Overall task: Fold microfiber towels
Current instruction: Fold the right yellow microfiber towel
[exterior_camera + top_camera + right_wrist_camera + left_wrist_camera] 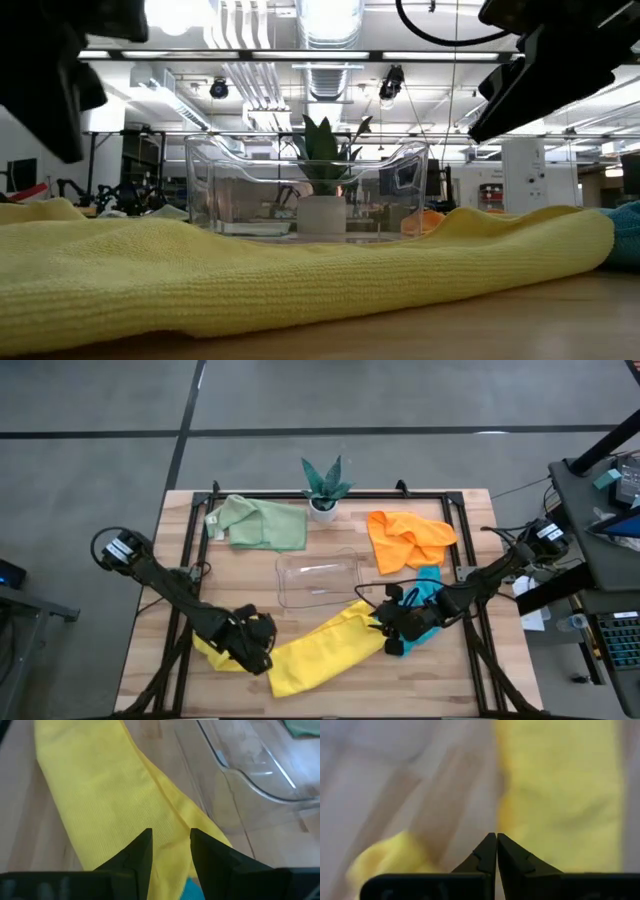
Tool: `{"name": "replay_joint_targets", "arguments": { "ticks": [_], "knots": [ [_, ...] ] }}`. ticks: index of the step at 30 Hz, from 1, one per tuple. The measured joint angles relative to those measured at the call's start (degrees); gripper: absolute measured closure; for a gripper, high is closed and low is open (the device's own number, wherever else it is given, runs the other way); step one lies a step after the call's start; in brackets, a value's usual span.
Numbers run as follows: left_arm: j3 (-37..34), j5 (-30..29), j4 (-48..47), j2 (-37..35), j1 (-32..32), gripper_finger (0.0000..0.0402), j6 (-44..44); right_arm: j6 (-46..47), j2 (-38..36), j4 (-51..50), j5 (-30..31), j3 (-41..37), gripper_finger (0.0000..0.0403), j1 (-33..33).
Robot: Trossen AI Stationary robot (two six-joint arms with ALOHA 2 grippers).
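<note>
A long folded yellow towel [325, 648] lies slantwise on the table's near middle; it also shows in the low view [300, 260] and the right wrist view [115, 795]. A second yellow towel [212, 651] lies partly under my left arm. My left gripper [265, 655] is shut and empty [496, 836], raised over the long towel's near left end. My right gripper [381, 625] is open [171, 837] above the towel's far right end, clear of it. A teal-blue towel [427, 592] lies under my right arm. An orange towel [408, 536] and a pale green towel [260, 523] lie crumpled at the back.
A clear plastic tray [318, 580] stands at the table's middle, just beyond the long yellow towel, and shows in the low view [310, 190]. A small potted plant [324, 488] stands at the far edge. Bare wood shows along the near edge [420, 685].
</note>
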Motion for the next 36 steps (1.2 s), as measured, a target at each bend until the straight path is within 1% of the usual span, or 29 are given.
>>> {"name": "replay_joint_targets", "arguments": {
  "ticks": [3,7,9,10,13,16,21,25,30,33,36],
  "knots": [
    [-0.83,-2.03,4.63,1.12,0.15,0.0401,0.87,0.32,0.00,1.76,-0.01,-0.49,0.0277,0.00],
    [-1.11,-4.38,9.28,2.37,0.22,0.0402,1.46,1.09,0.00,2.08,-0.01,-1.31,0.0255,0.00],
    [-1.28,-5.41,13.62,3.34,0.22,0.0401,3.39,1.09,0.00,2.26,0.00,-2.06,0.0245,0.00],
    [-1.33,-5.42,15.72,4.04,0.22,0.0401,4.63,1.41,0.00,2.26,0.07,-2.44,0.0241,0.00],
    [-1.33,-5.17,22.25,6.97,0.22,0.0401,8.76,2.97,0.00,2.28,2.91,-3.45,0.0237,0.00],
    [-1.33,-3.17,27.52,10.65,0.20,0.0401,10.45,3.50,0.00,2.26,3.61,-4.03,0.0241,-0.02],
    [-0.36,-1.10,28.17,16.48,0.22,0.0401,9.88,3.58,0.00,2.28,3.93,-4.11,0.0254,-0.10],
    [0.07,3.24,28.78,18.69,0.28,0.0402,8.25,3.67,0.00,2.23,3.91,-4.11,0.0264,-0.52],
    [-0.68,8.13,28.08,18.29,-0.11,0.0402,7.06,6.17,0.00,2.22,3.29,-4.11,0.0262,-1.21],
    [-0.71,12.03,23.42,16.82,-0.34,0.0401,7.40,8.42,0.00,2.24,1.12,-4.15,0.0247,-1.85],
    [-0.68,14.60,17.66,15.21,-0.41,0.0401,7.15,9.64,0.00,2.26,0.85,-4.56,0.0228,-1.90]
  ]
}}
